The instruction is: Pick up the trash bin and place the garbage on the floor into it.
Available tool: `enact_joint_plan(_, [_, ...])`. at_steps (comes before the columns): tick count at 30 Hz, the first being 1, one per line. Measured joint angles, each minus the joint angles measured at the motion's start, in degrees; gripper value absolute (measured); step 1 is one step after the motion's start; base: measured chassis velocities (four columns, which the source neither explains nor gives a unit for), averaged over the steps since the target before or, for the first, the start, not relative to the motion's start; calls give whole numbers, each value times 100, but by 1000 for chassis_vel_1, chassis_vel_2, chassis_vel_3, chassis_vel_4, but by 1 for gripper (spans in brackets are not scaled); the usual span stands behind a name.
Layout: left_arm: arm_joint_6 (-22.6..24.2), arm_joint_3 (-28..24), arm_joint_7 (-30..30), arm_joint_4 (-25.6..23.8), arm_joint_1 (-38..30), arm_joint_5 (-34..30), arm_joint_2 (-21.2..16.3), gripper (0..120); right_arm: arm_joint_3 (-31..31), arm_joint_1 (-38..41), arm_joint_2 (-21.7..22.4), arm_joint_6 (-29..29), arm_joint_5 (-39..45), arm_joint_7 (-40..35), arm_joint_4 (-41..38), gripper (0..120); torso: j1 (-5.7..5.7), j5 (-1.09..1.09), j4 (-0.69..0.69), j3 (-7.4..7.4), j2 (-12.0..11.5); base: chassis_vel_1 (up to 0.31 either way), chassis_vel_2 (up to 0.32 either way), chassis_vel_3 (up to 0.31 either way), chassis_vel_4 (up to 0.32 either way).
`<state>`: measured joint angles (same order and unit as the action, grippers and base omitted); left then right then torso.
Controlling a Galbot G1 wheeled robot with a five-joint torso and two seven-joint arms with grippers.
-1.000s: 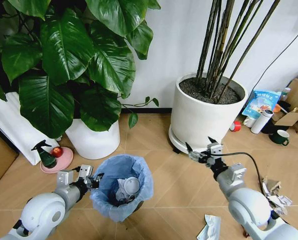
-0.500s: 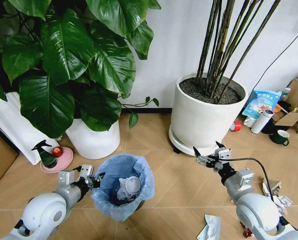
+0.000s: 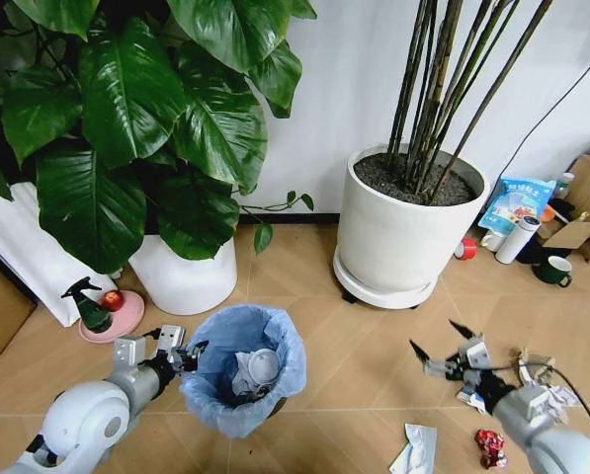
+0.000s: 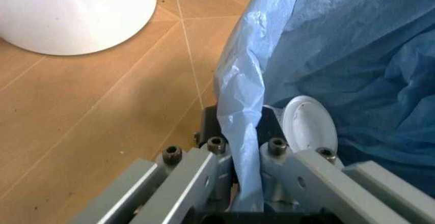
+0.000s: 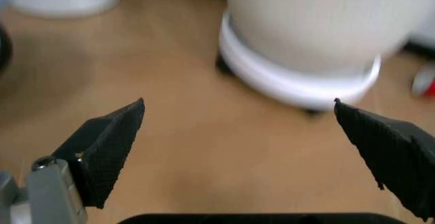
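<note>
The trash bin, dark and lined with a light-blue bag, stands on the floor at lower left. My left gripper is shut on its rim; in the left wrist view the fingers pinch the bag's edge. A white disc and crumpled tissue lie inside the bin. My right gripper hangs open low over the floor at lower right, its jaws spread wide with nothing between them. Garbage on the floor: a white paper scrap, a red wrapper and crumpled tissues beside the right arm.
A large white plant pot on a wheeled base stands behind the right gripper, and a smaller white pot stands behind the bin. A pink dish with a spray bottle sits at left. A flask, a mug and boxes crowd the far right.
My right arm has swung down and to the right, away from the large pot and toward the scraps on the floor. The left gripper and the bin have stayed put.
</note>
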<state>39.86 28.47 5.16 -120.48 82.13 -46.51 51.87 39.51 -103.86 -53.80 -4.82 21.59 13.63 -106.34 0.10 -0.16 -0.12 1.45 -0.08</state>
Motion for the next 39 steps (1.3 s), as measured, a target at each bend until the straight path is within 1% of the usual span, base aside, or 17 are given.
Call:
enact_joint_plan(4, [-6, 0, -29, 12, -24, -4, -50, 0, -29, -388, 40, -171, -242, 155, 528, 100, 0, -1, -2, 0, 0, 0, 0, 0, 0])
enact_joint_plan(7, [-8, -16, -33, 21, -49, -10, -62, 0, -33, -426, 32, -163, -268, 170, 690, 100, 0, -1, -2, 0, 0, 0, 0, 0, 0])
enact_joint_plan(9, [-9, -40, -35, 34, -78, -13, -66, 0, -51, -457, 33, -29, -133, 149, 736, 100, 0, -1, 0, 0, 0, 0, 0, 0, 0])
enact_joint_plan(15, [-9, -67, -34, 41, -112, -24, -66, 0, -169, -639, 50, 331, 196, 14, 851, 100, 0, -2, 0, 0, 0, 0, 0, 0, 0])
enact_joint_plan(21, [-10, -72, -29, 42, -111, -27, -68, 0, -238, -661, -57, 440, 267, -35, 1060, 100, 0, -1, -1, 0, 0, 0, 0, 0, 0])
enact_joint_plan(24, [-10, -119, -12, 44, -110, -27, -72, 0, -400, -474, -150, 575, 293, -49, 1323, 100, 0, -2, -1, 0, 0, 0, 0, 0, 0])
enact_joint_plan(25, [-10, -119, -12, 44, -110, -27, -72, 0, -400, -474, -150, 575, 293, -49, 1323, 100, 0, -2, -1, 0, 0, 0, 0, 0, 0])
enact_joint_plan(29, [-10, -135, 9, 11, -93, -27, -110, 0, -604, -107, -252, 592, 244, -51, 1777, 100, 0, -1, -1, 1, 0, 0, 0, 0, 0])
enact_joint_plan(39, [-10, -131, 45, -51, -25, -26, -136, 0, -843, 151, -411, 637, 92, -68, 1952, 98, 1, -2, -1, 1, 0, 0, 0, 0, 0])
